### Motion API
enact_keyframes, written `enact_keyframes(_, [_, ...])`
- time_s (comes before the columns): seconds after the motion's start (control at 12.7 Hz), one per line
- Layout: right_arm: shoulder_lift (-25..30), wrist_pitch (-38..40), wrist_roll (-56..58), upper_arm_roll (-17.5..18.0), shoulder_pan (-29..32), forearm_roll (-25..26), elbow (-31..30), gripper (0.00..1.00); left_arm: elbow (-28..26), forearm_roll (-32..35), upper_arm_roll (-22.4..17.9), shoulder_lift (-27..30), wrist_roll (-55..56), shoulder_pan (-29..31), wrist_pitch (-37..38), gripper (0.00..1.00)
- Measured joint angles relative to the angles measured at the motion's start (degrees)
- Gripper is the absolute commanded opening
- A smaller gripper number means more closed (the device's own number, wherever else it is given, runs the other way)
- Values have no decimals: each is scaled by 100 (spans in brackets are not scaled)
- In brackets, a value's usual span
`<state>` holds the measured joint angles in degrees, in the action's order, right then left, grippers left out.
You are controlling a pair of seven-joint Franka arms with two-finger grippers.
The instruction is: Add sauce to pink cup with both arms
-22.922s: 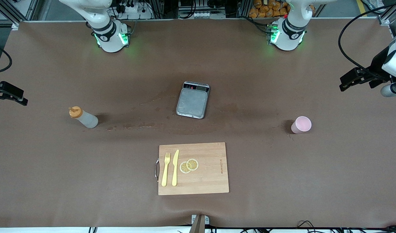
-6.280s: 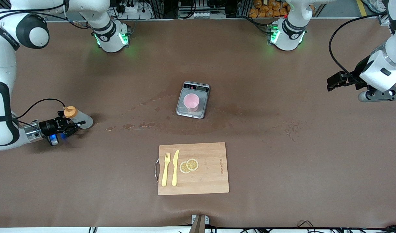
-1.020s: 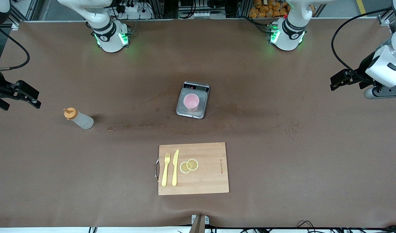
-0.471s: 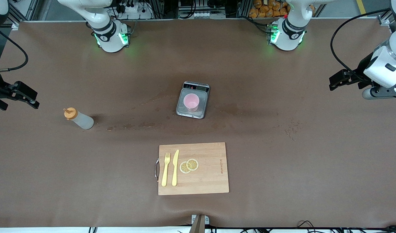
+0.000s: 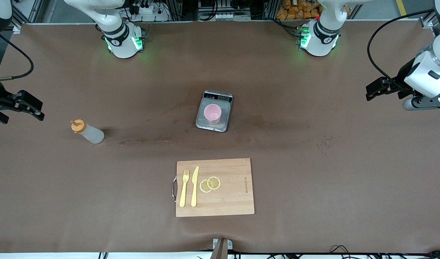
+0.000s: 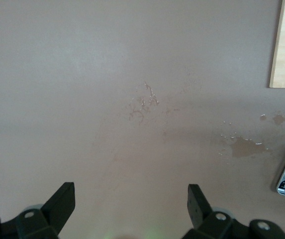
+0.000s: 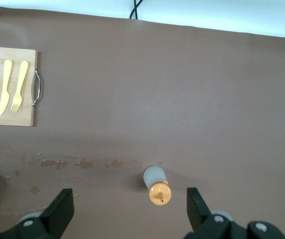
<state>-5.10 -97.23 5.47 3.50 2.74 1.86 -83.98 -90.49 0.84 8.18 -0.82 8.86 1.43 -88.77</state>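
Observation:
The sauce bottle (image 5: 87,131), whitish with an orange cap, stands upright on the brown table toward the right arm's end; it also shows in the right wrist view (image 7: 157,184). The pink cup (image 5: 212,113) stands upright on the kitchen scale (image 5: 223,125) at the table's middle. My right gripper (image 5: 35,110) is open and empty, up in the air over the table's edge at the right arm's end, apart from the bottle. My left gripper (image 5: 371,90) is open and empty, up over the table at the left arm's end.
A wooden cutting board (image 5: 234,201) with a yellow fork (image 5: 184,187), a yellow knife (image 5: 194,186) and lemon slices (image 5: 209,184) lies nearer the front camera than the scale. Wet stains (image 5: 148,140) mark the table between bottle and scale.
The right gripper has let go of the bottle and risen away to the table's edge. The bottle stands slightly shifted. The cup went from the left arm's end onto the scale. Both arms are almost still now.

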Motion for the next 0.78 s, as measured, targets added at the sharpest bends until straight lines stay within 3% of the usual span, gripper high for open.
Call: enact_keyframes(0.78, [0,5,3,22,-1,21,-1,100,285,0,-24,-72,0,14,0,100])
